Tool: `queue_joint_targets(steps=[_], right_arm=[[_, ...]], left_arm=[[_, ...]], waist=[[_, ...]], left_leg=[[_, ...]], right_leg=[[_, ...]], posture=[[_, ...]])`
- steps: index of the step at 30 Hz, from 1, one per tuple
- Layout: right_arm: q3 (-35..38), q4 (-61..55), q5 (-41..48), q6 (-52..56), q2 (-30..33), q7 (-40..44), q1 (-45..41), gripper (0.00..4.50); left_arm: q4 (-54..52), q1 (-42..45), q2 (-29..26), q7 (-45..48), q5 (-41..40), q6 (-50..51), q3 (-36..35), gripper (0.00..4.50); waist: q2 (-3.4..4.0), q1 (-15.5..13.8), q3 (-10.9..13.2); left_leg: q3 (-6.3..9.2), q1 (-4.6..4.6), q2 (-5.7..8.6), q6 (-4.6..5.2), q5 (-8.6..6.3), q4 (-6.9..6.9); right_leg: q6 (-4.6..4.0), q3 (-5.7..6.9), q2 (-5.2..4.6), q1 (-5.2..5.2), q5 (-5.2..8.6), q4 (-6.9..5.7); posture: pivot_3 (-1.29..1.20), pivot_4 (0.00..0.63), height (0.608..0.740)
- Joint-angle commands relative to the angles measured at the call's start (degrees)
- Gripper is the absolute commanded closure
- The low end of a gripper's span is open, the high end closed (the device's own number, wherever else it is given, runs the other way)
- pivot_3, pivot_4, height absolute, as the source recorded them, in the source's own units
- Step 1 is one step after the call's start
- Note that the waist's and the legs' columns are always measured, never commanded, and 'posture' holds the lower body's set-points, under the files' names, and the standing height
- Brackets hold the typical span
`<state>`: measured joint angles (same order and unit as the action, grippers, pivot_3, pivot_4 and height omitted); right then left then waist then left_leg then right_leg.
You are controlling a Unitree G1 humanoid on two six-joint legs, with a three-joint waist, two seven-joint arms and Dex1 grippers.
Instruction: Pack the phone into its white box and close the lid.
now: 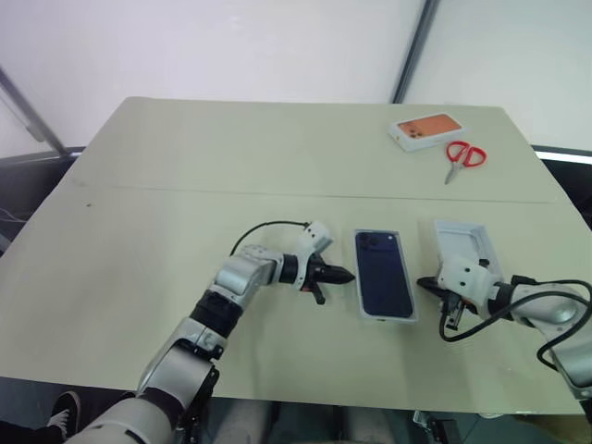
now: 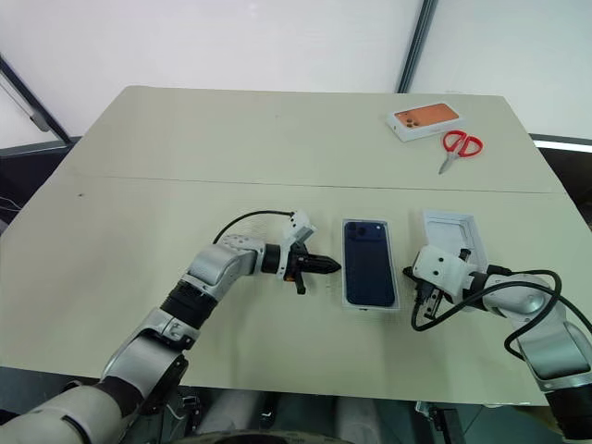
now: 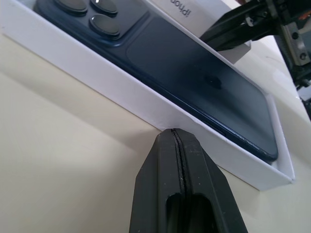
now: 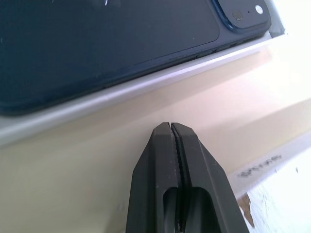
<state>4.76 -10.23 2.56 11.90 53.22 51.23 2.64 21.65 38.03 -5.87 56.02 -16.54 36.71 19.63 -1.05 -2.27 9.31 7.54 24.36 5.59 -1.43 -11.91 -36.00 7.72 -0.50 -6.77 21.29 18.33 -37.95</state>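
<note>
A: Surface?
B: Pale beige table [image 1: 185,185], creased across mid-frame; white wall behind.

A: Task items?
B: The phone [image 1: 383,273] lies in the white box [image 1: 361,296], centre; the lid [image 1: 462,242] lies just right.

A: Grippers?
B: Left gripper [image 1: 344,275] and right gripper [image 1: 427,284], fingers pressed together, empty.

A: Upper right?
B: Orange-print box [image 1: 425,129], red scissors [image 1: 462,157].

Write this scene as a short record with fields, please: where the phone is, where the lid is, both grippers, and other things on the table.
phone: lies camera side up inside the white box
lid: off, lying on the table right of the box
left gripper: shut, beside the box's left wall
right gripper: shut, between box and lid
far right corner: orange-print box, red scissors
table: beige
</note>
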Motion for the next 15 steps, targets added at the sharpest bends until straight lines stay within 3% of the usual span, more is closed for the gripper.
queue_joint_targets(steps=[1, 8, 15], right_arm=[[0.66, 0.66, -0.26, 0.58, 1.35, 0.89, 1.13, 4.46], [1.60, -0.24, 1.24, 1.40, 0.57, 0.55, 0.06, 4.46], [6.51, -4.56, 8.36, 8.85, 0.60, 0.61, -4.87, 4.46]], left_arm=[[-0.31, 0.04, 0.50, 0.52, 0.91, -1.35, 0.84, 4.50], [0.01, 0.41, -1.52, 0.49, 2.26, -3.86, -0.73, 4.50], [-4.39, -1.06, -9.00, 2.20, 0.19, -5.27, -6.19, 4.50]], waist=[[0.00, 0.02, 0.00], [0.00, 0.13, 0.00], [0.07, 1.59, 0.04]], left_leg=[[0.00, 0.00, 0.00, 0.00, 0.00, 0.00], [0.01, 0.00, 0.00, 0.00, 0.00, 0.00], [0.01, 0.00, -0.05, -0.01, 0.00, 0.11]], right_leg=[[0.00, 0.00, 0.00, 0.00, 0.00, 0.00], [0.00, 0.01, 0.00, 0.00, 0.00, 0.00], [0.00, 0.00, 0.02, 0.10, 0.00, -0.01]], posture=[[0.00, 0.150, 0.740], [0.00, 0.150, 0.740], [0.00, 0.150, 0.740]])
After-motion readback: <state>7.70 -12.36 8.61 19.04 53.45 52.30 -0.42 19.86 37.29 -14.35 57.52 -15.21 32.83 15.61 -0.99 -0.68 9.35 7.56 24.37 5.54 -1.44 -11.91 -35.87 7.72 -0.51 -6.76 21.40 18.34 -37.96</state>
